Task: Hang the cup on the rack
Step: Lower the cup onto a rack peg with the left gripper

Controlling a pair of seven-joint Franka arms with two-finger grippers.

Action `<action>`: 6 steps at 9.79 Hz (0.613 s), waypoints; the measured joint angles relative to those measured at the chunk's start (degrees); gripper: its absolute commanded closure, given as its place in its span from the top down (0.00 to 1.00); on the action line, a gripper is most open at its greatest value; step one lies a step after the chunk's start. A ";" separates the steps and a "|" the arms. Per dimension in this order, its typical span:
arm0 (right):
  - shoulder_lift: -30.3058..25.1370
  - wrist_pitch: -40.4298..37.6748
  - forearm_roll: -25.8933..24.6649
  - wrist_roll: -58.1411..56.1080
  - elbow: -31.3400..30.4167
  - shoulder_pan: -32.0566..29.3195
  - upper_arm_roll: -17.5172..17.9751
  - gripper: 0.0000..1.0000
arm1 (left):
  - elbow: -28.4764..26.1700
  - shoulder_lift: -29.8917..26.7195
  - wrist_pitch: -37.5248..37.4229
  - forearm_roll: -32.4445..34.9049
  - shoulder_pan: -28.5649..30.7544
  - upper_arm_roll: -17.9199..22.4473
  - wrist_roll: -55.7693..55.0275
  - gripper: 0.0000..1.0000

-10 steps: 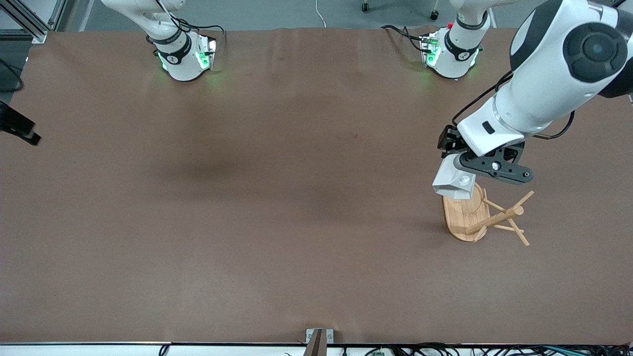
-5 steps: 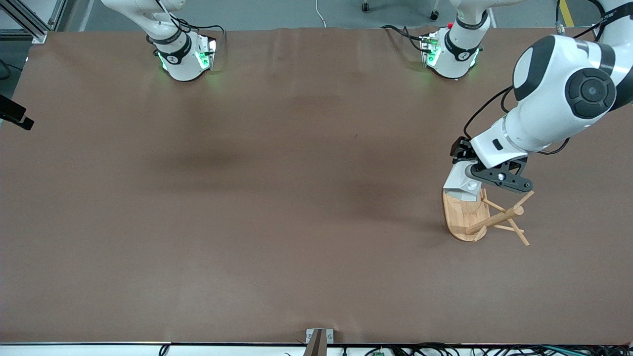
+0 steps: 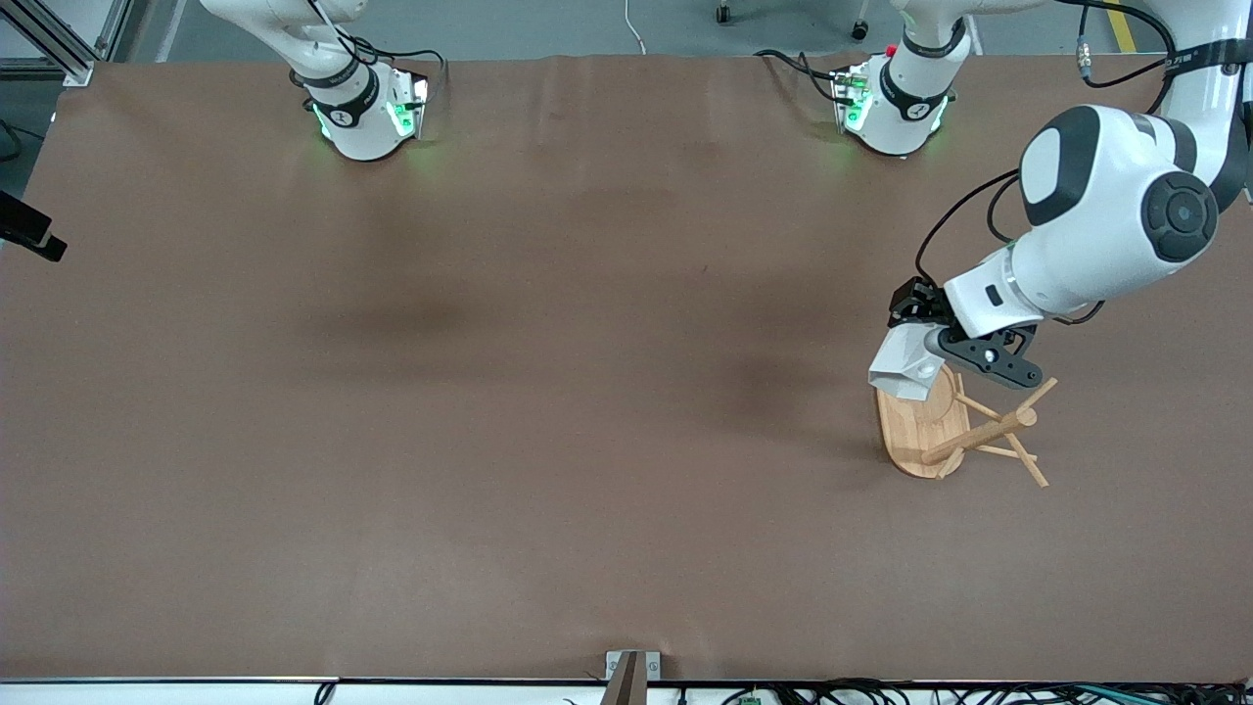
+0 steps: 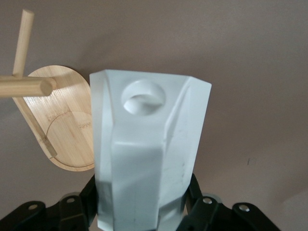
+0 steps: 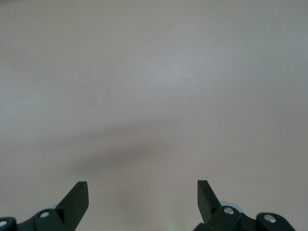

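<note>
My left gripper (image 3: 948, 345) is shut on the white faceted cup (image 3: 903, 359) and holds it tilted over the edge of the rack's oval base that lies farther from the front camera. The bamboo rack (image 3: 979, 431) stands toward the left arm's end of the table, its pegs angling out from the post. In the left wrist view the cup (image 4: 149, 144) fills the middle between the black fingers (image 4: 83, 202), its round hole facing up. A peg tip (image 4: 45, 86) and the rack base (image 4: 65, 130) lie beside it, apart from the hole. My right gripper (image 5: 143, 192) is open and empty over bare table.
The brown table (image 3: 548, 411) carries nothing else. The two arm bases (image 3: 367, 113) (image 3: 891, 108) stand along the edge farthest from the front camera. A black part (image 3: 29, 235), likely my right gripper, shows at the right arm's end of the table.
My left arm has drawn back and dropped lower, and the cup with it has shifted slightly over the rack base, staying in the grip. The black part at the right arm's end rose a little.
</note>
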 measured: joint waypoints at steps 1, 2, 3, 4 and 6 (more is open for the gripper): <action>0.00 0.04 0.00 0.00 0.00 0.00 0.00 1.00 | -0.30 0.29 0.72 -0.26 -0.01 0.26 0.15 0.05; 0.00 0.04 0.00 0.00 0.01 0.00 0.00 1.00 | -0.43 0.74 1.59 -0.27 -0.16 0.26 0.21 0.05; 0.00 0.04 0.00 0.00 0.01 0.00 0.00 1.00 | -0.44 1.37 2.47 -0.28 -0.35 0.25 0.37 0.05; 0.00 0.04 0.00 0.00 0.01 0.00 0.00 1.00 | -0.43 2.02 3.04 -0.28 -0.41 0.25 0.77 0.05; 0.00 0.04 0.00 0.00 0.02 0.00 -0.01 1.00 | -0.16 2.86 3.48 -0.28 -0.41 0.27 1.00 0.04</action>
